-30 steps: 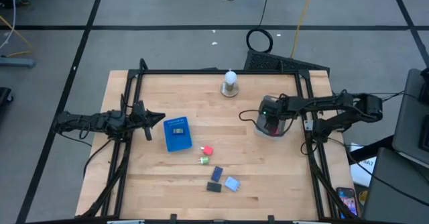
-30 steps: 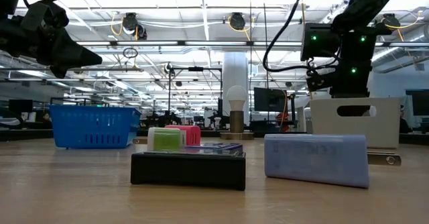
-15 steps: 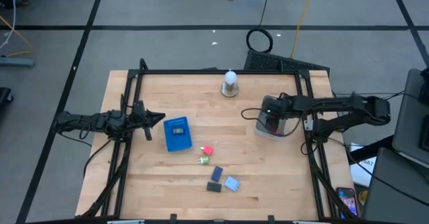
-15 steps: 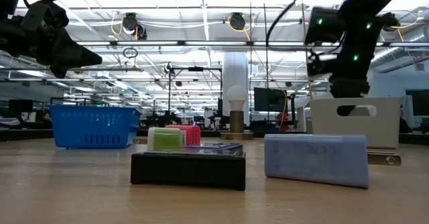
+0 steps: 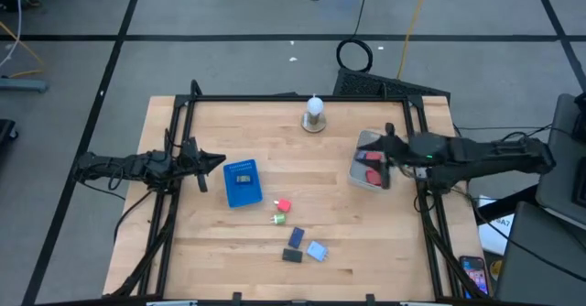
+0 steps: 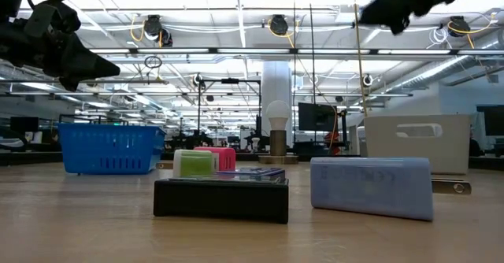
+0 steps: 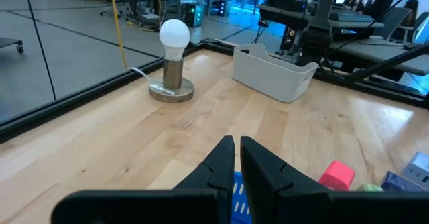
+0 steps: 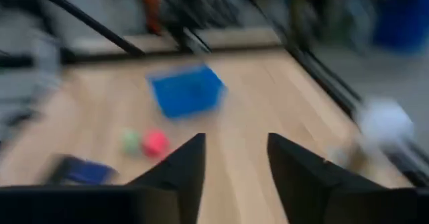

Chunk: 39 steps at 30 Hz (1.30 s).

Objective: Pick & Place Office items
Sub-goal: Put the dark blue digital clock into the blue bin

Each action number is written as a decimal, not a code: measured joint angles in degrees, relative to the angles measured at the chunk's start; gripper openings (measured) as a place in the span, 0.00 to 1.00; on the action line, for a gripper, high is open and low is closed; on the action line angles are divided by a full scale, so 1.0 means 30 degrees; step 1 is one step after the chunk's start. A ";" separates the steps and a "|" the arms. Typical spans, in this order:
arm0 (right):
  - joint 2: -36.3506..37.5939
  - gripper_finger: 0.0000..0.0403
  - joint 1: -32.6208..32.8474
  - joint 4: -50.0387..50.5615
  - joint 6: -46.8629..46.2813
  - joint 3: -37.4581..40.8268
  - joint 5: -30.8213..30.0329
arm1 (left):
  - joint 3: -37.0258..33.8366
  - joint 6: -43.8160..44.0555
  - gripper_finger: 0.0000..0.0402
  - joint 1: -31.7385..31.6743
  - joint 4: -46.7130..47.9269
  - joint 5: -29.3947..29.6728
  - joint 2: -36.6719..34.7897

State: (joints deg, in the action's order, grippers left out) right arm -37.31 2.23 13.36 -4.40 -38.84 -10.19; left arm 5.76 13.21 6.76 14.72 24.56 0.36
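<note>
From above, the left hand [image 5: 212, 165] waited at the tabletop's [image 5: 275, 123] left edge, clenched on nothing, just beside the blue basket [image 5: 243, 183]. The right hand [image 5: 386, 150] hung over the white bin [image 5: 364, 170] near the right edge, its fingers parted and empty; red pieces [image 5: 373, 172] lay inside that bin. Mid-tabletop lay a pink piece [image 5: 283, 205], a green piece [image 5: 278, 219], a dark blue piece [image 5: 297, 238], a black piece [image 5: 291, 256] and a light blue piece [image 5: 317, 250]. At table height, the black piece [image 6: 221, 197] and light blue piece [image 6: 372, 186] lay nearest. The left wrist view showed fingers [image 7: 218, 167] pressed together, facing a white bulb [image 7: 174, 35]. The right wrist view showed separated fingers [image 8: 305, 163] with nothing between them.
</note>
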 joint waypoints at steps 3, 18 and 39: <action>0.2150 0.27 0.0894 -0.3370 0.0924 0.1707 0.1027 | 0.0000 0.0000 0.06 0.0002 0.0000 -0.0007 0.0000; 1.0455 0.02 0.0142 -0.8464 -0.0824 1.0201 0.1791 | 0.0000 0.0000 0.06 0.0000 0.0000 -0.0160 0.0000; 1.1157 0.00 0.0142 -0.7757 -0.0170 1.2265 0.2422 | 0.0000 0.0015 0.06 0.0000 0.0000 -0.0199 0.0000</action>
State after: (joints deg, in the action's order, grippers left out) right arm -3.84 2.66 -9.91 -4.91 -2.04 -2.92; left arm 5.76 13.26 6.76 14.72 23.96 0.36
